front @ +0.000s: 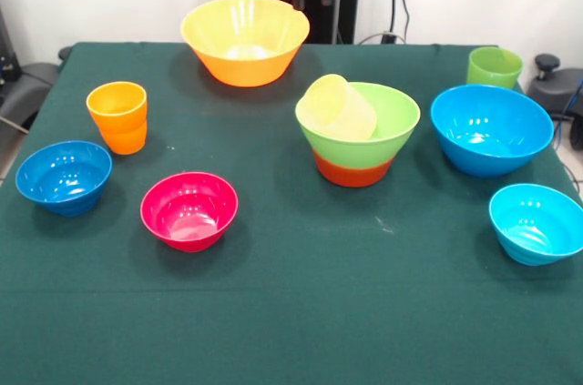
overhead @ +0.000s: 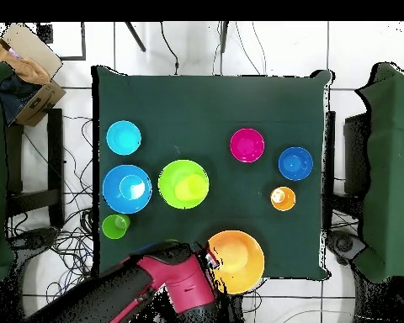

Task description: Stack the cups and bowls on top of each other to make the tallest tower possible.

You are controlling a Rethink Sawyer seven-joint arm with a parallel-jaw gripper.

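Observation:
The tower stands right of the table's middle: the light green bowl point(front: 393, 121) point(overhead: 170, 184) sits in the orange-red bowl point(front: 353, 169), and the pale yellow cup point(front: 339, 107) point(overhead: 190, 187) lies tilted inside it. The orange cup point(front: 117, 116) point(overhead: 283, 198) stands at the left and the light green cup point(front: 495, 66) point(overhead: 115, 225) at the far right. Around them stand the big yellow-orange bowl point(front: 244, 39) point(overhead: 236, 261), the magenta bowl point(front: 189, 210) point(overhead: 247, 145), the big blue bowl point(front: 490, 128) point(overhead: 126, 187), the small dark blue bowl point(front: 64, 176) point(overhead: 295, 163) and the small cyan bowl point(front: 537, 221) point(overhead: 124, 137). My gripper point(overhead: 209, 255) is drawn back beside the yellow-orange bowl.
The dark green tablecloth point(front: 291, 312) covers the table. The red arm point(overhead: 167, 282) lies over the table's robot-side edge. Chairs and cables point(overhead: 37, 202) surround the table, and a cardboard box point(overhead: 29, 50) sits at one corner.

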